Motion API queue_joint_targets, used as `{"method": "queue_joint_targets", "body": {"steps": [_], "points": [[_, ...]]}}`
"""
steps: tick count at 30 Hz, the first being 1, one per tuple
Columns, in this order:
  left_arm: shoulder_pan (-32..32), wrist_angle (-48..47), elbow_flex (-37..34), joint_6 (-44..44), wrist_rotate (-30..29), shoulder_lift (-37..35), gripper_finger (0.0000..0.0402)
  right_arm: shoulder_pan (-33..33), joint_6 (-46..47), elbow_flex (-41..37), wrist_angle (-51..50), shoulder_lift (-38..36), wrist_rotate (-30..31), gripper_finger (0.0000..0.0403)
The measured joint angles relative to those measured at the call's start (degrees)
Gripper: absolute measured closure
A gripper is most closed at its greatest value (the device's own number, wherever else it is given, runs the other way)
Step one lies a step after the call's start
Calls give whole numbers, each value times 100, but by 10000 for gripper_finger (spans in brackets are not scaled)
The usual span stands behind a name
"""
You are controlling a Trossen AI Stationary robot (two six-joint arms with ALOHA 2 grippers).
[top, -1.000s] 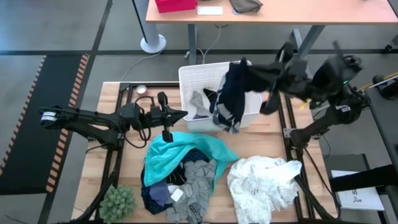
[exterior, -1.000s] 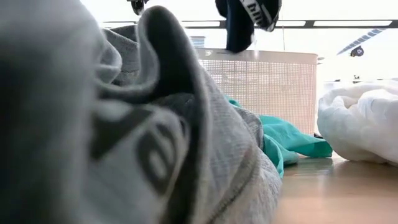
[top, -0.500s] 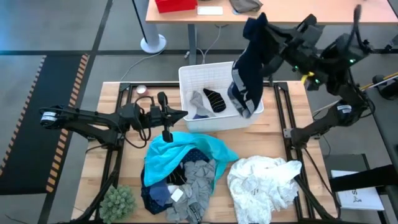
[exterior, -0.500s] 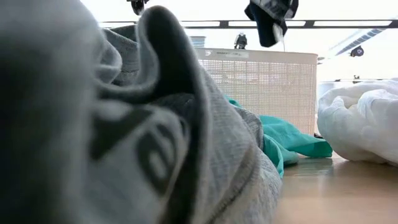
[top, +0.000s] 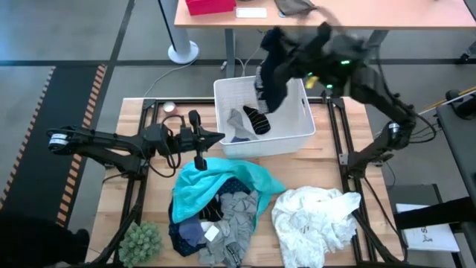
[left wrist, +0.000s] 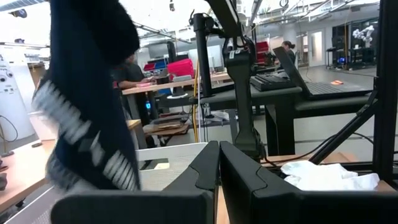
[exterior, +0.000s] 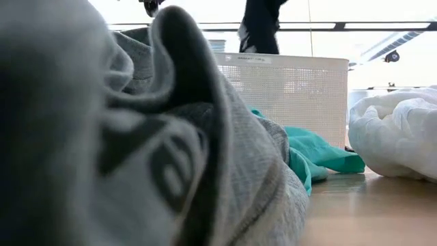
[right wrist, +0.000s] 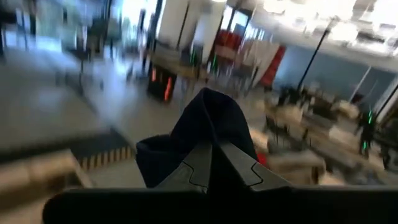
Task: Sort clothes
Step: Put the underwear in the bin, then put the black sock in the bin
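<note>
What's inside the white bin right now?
In the white bin: a striped sock and a grey piece on its floor. The dark garment hanging from the right gripper hides the far corner.

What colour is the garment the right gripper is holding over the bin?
Dark navy garment with white print, clearest in the left wrist view.

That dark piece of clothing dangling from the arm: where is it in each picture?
High view: the dark navy garment hangs above the bin's far side.
Low view: garment at top centre, above the bin.
Left wrist view: garment fills the left.
Right wrist view: garment bunched at the right gripper.
Shared landmark: white perforated plastic bin.
</note>
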Motion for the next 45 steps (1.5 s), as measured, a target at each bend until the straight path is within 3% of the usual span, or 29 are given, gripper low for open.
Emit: {"method": "queue_joint_targets", "body": {"steps": [11,16,25,28,35,40,45], "points": [[2,0,0,0,0,0,402,-334,679,-2,-2796,748,-37,403],[2,2,0,0,0,0,402,-553,941,-2,-4043,1012,-625,403],[0,4,0,-17,0,0,402,-908,1523,-15,-4656,1565,-1686,403],[2,2,0,-17,0,0,402,-923,1377,-28,-4713,1747,-1754,398],[0,2,0,-18,0,2,402,-919,1269,-28,-4730,2011,-1735,314],[0,-6,0,-20,0,0,402,-895,1331,41,-4792,1976,-889,226],[0,-20,0,5,-2,0,402,-895,1268,455,-5171,1864,-876,173]]}}
